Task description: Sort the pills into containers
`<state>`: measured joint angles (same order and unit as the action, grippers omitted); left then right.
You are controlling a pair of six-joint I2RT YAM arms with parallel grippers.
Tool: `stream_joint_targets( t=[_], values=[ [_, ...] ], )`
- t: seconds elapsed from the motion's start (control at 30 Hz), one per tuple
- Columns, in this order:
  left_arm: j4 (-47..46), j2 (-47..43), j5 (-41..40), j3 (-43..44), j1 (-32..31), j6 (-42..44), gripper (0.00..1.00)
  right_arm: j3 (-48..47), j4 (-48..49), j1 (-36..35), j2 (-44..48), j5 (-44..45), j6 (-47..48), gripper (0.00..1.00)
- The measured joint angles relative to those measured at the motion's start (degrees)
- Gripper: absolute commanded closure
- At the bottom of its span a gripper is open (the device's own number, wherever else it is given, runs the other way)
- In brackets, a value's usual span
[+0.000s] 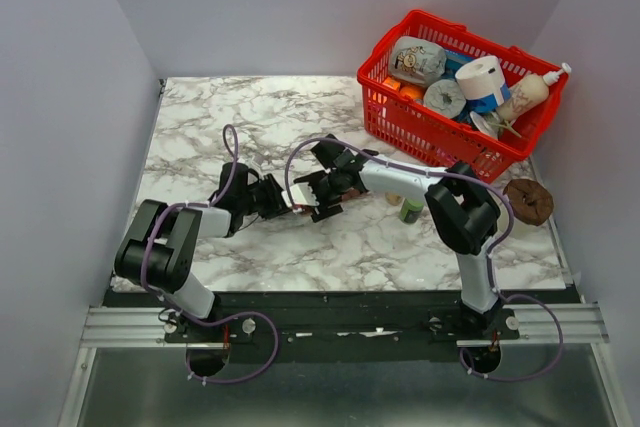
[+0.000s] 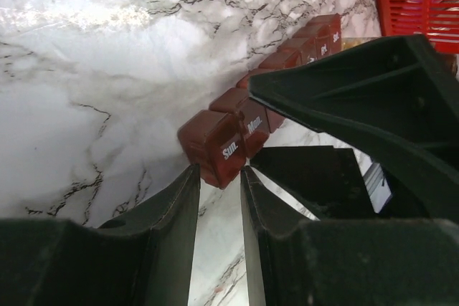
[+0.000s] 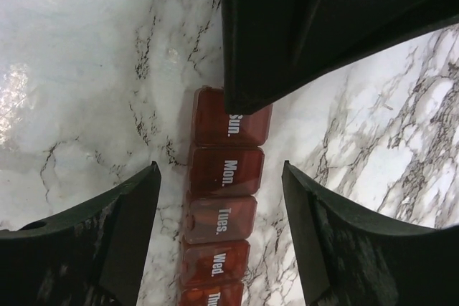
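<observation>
The left arm's fingers (image 2: 179, 213), narrowly apart, meet the "Sun." end of the one long dark red-brown plastic pill organiser strip (image 3: 224, 170) on the white marble surface (image 2: 86, 69); whether they pinch it I cannot tell. Its long axis runs on between the right arm's fingers (image 3: 133, 213), which are spread wide and flank "Mon." without touching. Five day labels are readable; no pills are visible.

Two arms over one counter (image 1: 200, 137), one tool each: left tool (image 2: 219, 177), right tool (image 3: 221, 177). Between the tools lies one pill organiser strip (image 2: 224, 147); under the right tool five of its lids (image 3: 224, 170) show. Beyond the right tool: one red basket (image 1: 432, 137) holding two rolls (image 1: 484, 75) and one white squeeze bottle (image 1: 530, 92); nearer it, one small bottle (image 1: 411, 210) and one brown disc (image 1: 527, 201)
</observation>
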<state>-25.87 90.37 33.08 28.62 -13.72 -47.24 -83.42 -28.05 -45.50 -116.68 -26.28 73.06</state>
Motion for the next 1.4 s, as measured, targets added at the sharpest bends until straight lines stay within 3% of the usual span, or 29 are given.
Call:
stream_joint_targets(
  t=[0.83,1.4],
  values=[
    [8.72,2.38,-3.52,5.22,-2.16,4.55,0.65,-2.6,0.11,-0.33,-2.91,1.42,-2.84,0.57],
    [11.85,0.76,-6.64,6.49,-2.91,7.1,0.71,-10.88,-8.92,0.17,-6.67,-0.9,-5.14,0.61]
  ],
)
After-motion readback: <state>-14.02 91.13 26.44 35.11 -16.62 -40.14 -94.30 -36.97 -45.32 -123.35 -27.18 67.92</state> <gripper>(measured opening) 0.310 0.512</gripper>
